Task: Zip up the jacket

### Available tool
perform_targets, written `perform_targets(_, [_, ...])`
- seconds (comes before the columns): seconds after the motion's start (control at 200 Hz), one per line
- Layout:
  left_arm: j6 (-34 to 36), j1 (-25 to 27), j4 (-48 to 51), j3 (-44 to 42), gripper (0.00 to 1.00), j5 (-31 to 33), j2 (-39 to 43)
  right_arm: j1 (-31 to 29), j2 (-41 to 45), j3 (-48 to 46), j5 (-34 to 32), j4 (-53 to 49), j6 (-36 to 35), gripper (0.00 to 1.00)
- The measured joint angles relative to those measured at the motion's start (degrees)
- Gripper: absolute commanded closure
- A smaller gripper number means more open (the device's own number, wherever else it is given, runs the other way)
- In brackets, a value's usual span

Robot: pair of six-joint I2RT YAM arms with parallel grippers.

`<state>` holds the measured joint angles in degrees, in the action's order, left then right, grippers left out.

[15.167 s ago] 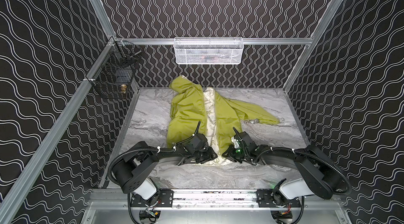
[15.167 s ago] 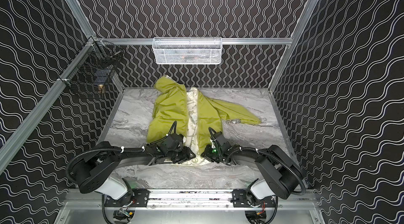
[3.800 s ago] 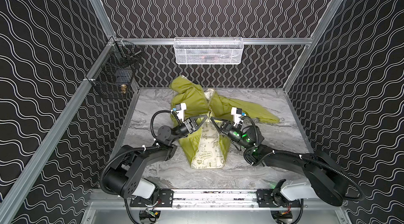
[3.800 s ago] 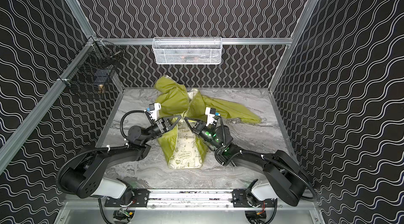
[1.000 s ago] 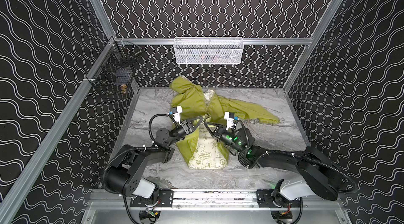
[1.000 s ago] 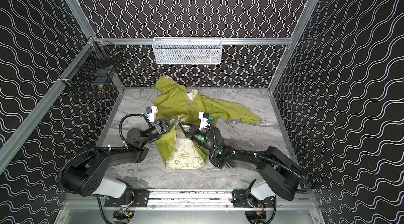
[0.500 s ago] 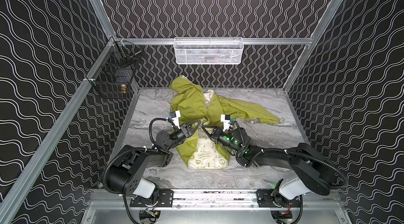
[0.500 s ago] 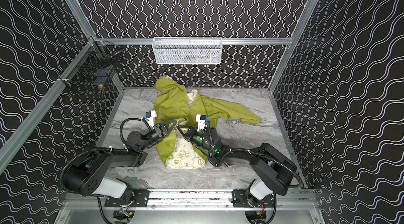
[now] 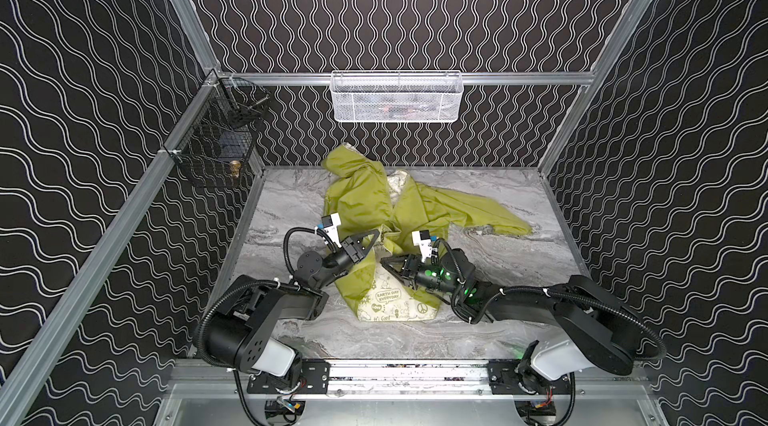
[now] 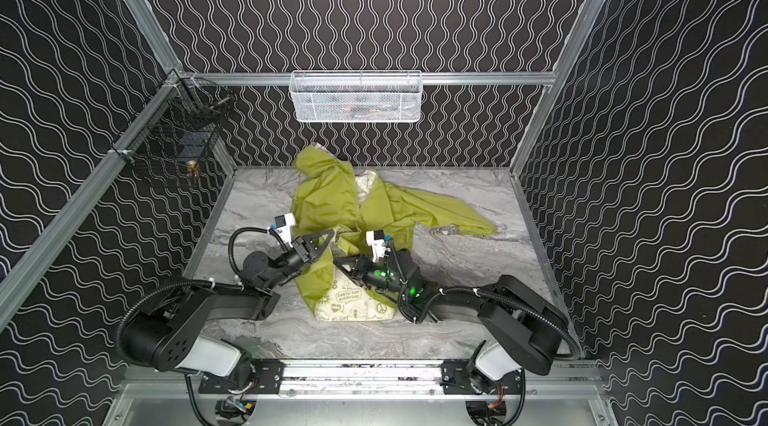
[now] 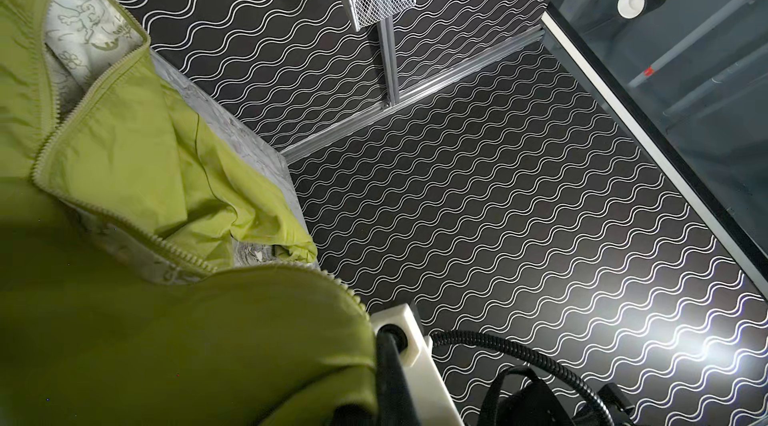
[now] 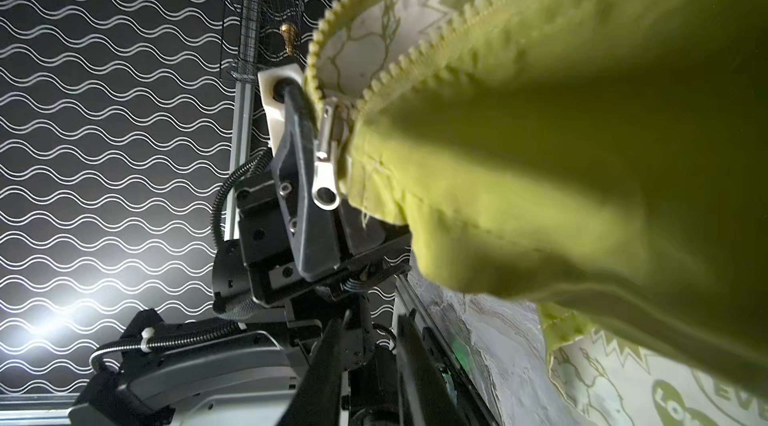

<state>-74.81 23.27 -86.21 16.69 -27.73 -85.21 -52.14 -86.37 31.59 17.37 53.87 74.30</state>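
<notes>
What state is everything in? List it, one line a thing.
jacket: crumpled, hem turned up showing the lining.
zipper slider: on the teeth, which stand apart beyond it toward the hood.
left end effector: shut on the jacket beside the zipper.
right end effector: open, holding nothing.
white mesh basket: hung on the back rail, contents unclear.
black wire basket: hung in the corner.

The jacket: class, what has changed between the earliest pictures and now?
Both grippers lifted the front edges of the jacket and drew them together, baring printed lining. The right gripper just opened, letting go; the left gripper stays shut on it. Hood and sleeve unmoved.
</notes>
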Motion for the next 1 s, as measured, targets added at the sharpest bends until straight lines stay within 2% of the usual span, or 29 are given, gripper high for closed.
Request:
perform_targets(0.135, [0.0, -0.1, 0.0, 0.0, 1.0, 0.0, -0.3, 0.0, 1.9, 0.5, 1.7, -5.7, -2.3, 0.67])
perform_targets(0.285, [0.0, -0.2, 0.0, 0.0, 1.0, 0.0, -0.7, 0.0, 7.0, 7.1, 1.7, -21.5, -10.6, 0.56])
perform_targets(0.43, [0.0, -0.3, 0.1, -0.1, 1.0, -0.1, -0.7, 0.0, 9.6, 17.9, -4.2, -41.9, -22.3, 0.48])
perform_targets(0.545, [-0.1, -0.3, 2.4, 0.2, 1.0, -1.1, -0.6, 0.0, 8.8, 26.9, -10.8, -56.3, -31.5, 0.37])
perform_targets(0.666, [-0.1, -0.3, 9.2, 1.1, 1.0, -2.1, 1.4, 0.0, 6.3, 34.4, -17.1, -67.8, -39.5, 0.31])
perform_targets(0.756, [0.4, -0.3, 17.4, 1.9, 1.0, -3.1, 5.3, 0.0, 4.0, 38.3, -20.6, -74.6, -44.0, 0.3])
perform_targets(0.896, [5.0, -0.3, 36.2, 5.9, 1.0, -3.6, 13.0, 0.0, 2.3, 40.9, -23.6, -80.7, -48.7, 0.35])
perform_targets(1.001, [8.5, -0.3, 48.4, 9.0, 1.0, -4.1, 15.6, 0.0, 1.9, 41.5, -24.1, -82.6, -51.3, 0.41])
